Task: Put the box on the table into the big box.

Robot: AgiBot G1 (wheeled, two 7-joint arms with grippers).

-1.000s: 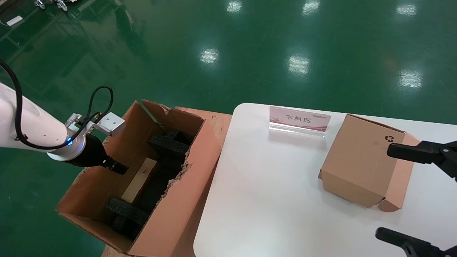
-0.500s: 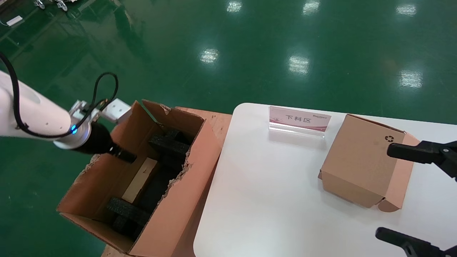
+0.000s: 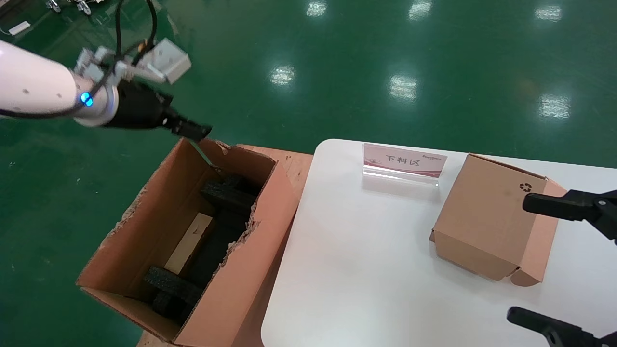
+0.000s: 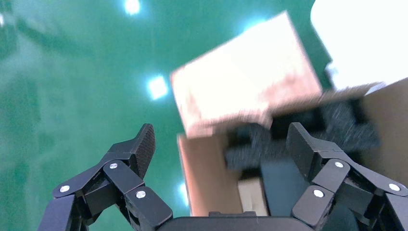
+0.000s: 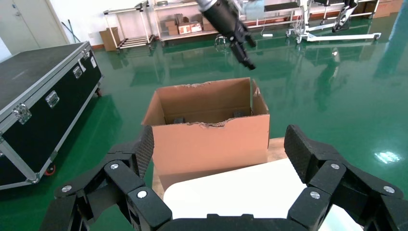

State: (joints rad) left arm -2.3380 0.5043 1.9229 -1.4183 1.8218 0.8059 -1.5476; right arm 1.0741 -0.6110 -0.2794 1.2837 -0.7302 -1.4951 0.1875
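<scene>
Status: judged from the current layout, the placement step appears complete. A slim pale-brown cardboard carton [image 3: 189, 243] lies flat on the floor of the large, deep brown corrugated carton with the ragged torn rim [image 3: 270, 217], left of centre in the head view. It rests between black foam blocks [image 3: 226, 193] — one toward the far end, another at the near end. Its slit cutouts cannot be made out from here. What appears to remain is withdrawal of the arm to a parked pose.

The white smooth tabletop with rounded corners [image 3: 356, 270] fills the lower right of the head view. On it stand a pink-and-white acrylic sign [image 3: 404, 161] and a squarer brown carton with a black recycling symbol [image 3: 487, 221], which is not the task item.

Left gripper [image 3: 193, 129]: at the upper left of the head view, above and just beyond the big carton's far corner, clear of the rim. In the left wrist view its jaws are spread wide and hold nothing. The slim carton lies well below it, deep inside the container — not in contact.

Right gripper [image 5: 219, 159]: parked at the right edge of the head view beside the squarer carton, jaws spread wide, empty.
</scene>
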